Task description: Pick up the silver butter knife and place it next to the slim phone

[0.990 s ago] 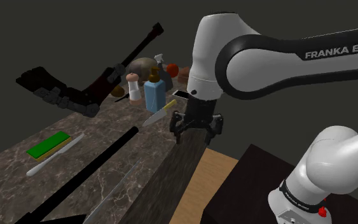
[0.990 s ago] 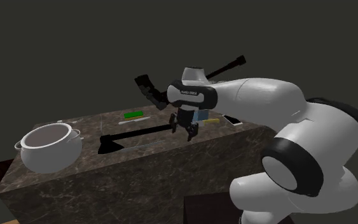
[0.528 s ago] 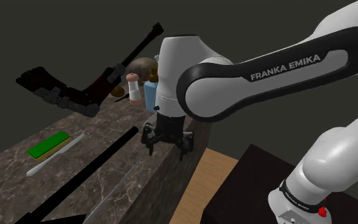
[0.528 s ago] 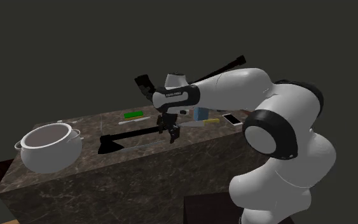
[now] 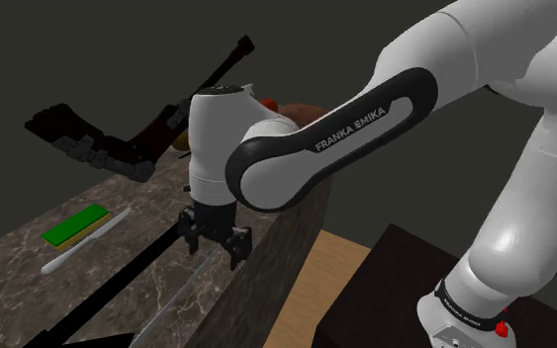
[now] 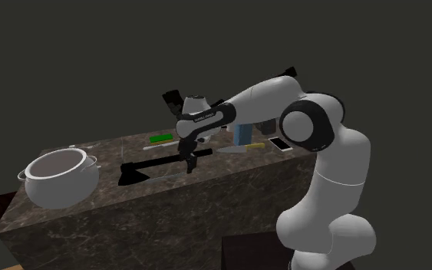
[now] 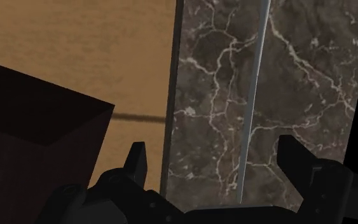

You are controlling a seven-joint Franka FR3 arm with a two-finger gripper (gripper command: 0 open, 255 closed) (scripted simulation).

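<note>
The silver butter knife (image 7: 252, 95) is a long thin strip lying on the dark marble counter (image 7: 311, 76), close to the counter's front edge. In the shoulder view the knife (image 5: 172, 297) runs along that edge. My gripper (image 7: 214, 162) hangs just above it, open, one finger on each side of the blade and neither touching it. In the shoulder view the gripper (image 5: 214, 249) points down at the counter. The slim phone (image 6: 281, 143) lies at the counter's right end in the second exterior view, well away from the gripper (image 6: 189, 162).
A long black tool (image 5: 138, 267) lies just behind the knife. Also on the counter are a green block (image 5: 73, 225) with a white utensil (image 5: 83, 242), a yellow-handled knife (image 6: 241, 148), a blue box (image 6: 242, 135) and a white pot (image 6: 57, 176). The dark stand (image 7: 31, 127) and wooden floor (image 7: 75, 44) lie below the edge.
The arm has swung along the counter's front edge toward the shoulder view's left, from near the yellow-handled knife to above the silver knife. The fingers have stayed open.
</note>
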